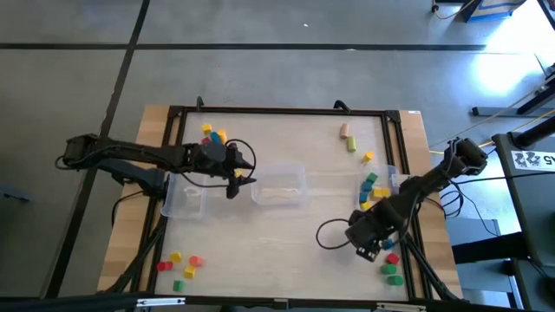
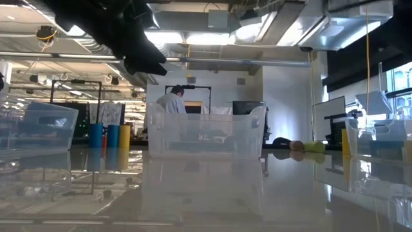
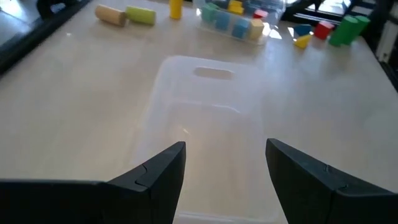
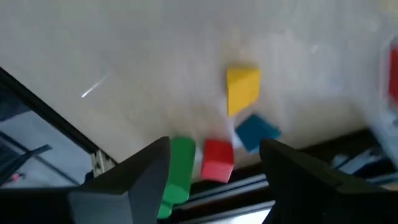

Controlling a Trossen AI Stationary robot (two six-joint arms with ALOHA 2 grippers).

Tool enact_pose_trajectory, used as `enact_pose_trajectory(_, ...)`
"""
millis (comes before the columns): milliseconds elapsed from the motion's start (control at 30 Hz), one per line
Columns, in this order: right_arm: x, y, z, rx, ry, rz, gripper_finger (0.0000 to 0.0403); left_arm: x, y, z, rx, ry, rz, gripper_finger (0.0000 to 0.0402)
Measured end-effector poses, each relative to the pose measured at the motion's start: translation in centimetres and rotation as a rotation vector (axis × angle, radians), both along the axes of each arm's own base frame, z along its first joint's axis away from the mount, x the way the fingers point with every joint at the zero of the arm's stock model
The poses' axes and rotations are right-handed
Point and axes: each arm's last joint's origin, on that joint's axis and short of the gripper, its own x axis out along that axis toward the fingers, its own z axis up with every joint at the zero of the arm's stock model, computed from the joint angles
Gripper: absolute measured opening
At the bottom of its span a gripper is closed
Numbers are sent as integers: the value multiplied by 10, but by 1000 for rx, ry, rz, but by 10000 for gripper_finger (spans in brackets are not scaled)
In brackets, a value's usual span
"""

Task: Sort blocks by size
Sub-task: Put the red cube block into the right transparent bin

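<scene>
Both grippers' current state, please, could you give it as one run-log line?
left gripper: open, over middle clear bin | right gripper: open, above red block

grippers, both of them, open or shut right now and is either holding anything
Left gripper: open, holding nothing, above the clear bin.
Right gripper: open, holding nothing, above the red block and green block.
</scene>
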Motion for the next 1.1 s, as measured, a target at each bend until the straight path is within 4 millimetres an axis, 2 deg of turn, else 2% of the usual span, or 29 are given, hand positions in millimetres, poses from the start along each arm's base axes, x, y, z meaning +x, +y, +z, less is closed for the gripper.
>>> enact_pose_trajectory(133,-10,8,-7,48,77,-18,207,0,-8,0,-12,0,-25,219)
enact_pose_trajectory(400,-27,30,-26,99,77,-21,108,1,-19,1,-20,-15,-69,219)
enact_pose_trajectory(600,-41,33,-39,62,115,-25,52,1,-20,1,-12,-14,-76,219)
enact_pose_trajectory(800,-49,32,-47,35,138,-34,27,1,-20,1,-12,-14,-75,219)
enact_pose_trajectory(1100,-55,33,-60,79,162,-43,23,1,-20,1,-7,-14,-77,219)
